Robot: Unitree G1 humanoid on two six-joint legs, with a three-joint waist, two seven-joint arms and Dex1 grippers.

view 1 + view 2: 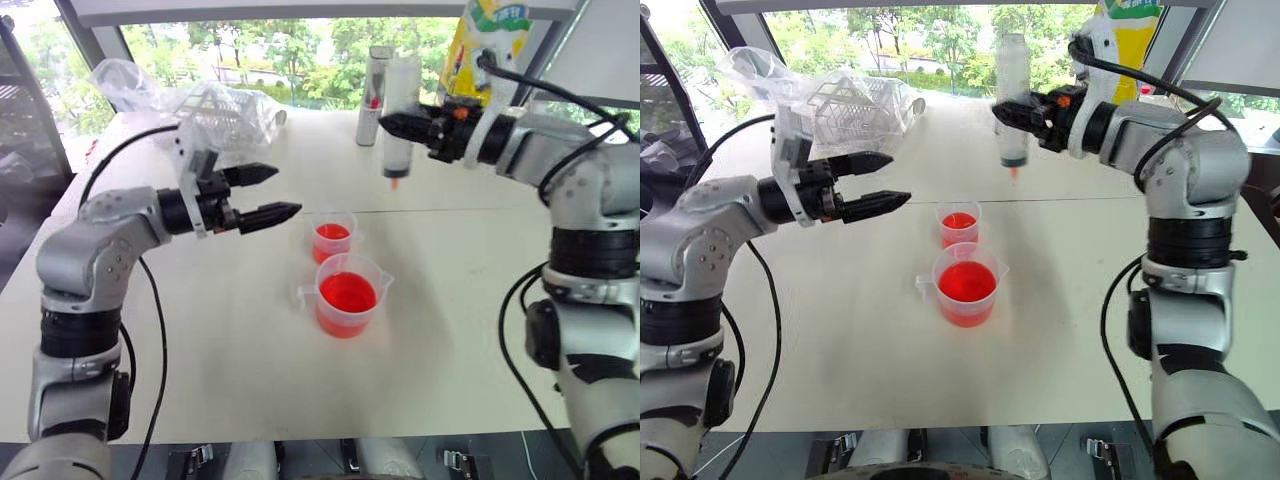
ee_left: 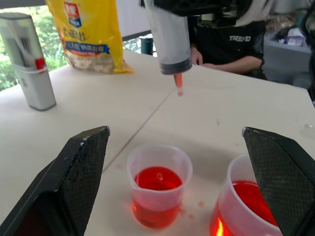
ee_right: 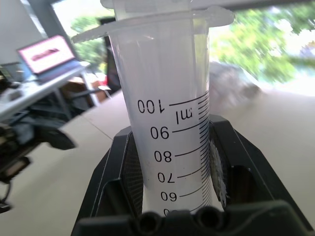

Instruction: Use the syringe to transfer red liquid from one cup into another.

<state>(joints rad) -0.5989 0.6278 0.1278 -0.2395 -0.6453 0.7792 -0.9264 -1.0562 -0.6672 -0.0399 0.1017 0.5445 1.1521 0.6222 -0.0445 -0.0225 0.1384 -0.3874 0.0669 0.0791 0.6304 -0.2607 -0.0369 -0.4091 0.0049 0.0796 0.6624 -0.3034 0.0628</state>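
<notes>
The right end effector [image 1: 392, 125] is clamped on one syringe [image 1: 399, 118], holding its barrel upright in the air with the small orange-red tip pointing down, above the table [image 1: 200, 340] and beyond the cups. In the right wrist view the two black fingers [image 3: 114, 172] press the clear barrel from either side, with its black graduation marks between them.

The left end effector [image 1: 280, 192] carries nothing; its two black fingers stand wide apart, pointing roughly level toward the cups from the robot's left, apart from both.

Two clear cups stand on the table, close together between the arms. The smaller cup [image 1: 333, 235] is farther from the robot and holds red liquid [image 1: 332, 232]. The larger measuring cup [image 1: 347, 296], with spout and side handle, stands nearer and holds more of the same liquid. A few red spots mark the table near the small cup.

Farther back stand one upright white-grey tube [image 1: 375, 95] and one yellow bag [image 1: 480, 45]. On the far left lies one heap of clear plastic wrapping [image 1: 200, 110]. A person [image 2: 231, 46] in dark clothing sits past the table's right edge.
</notes>
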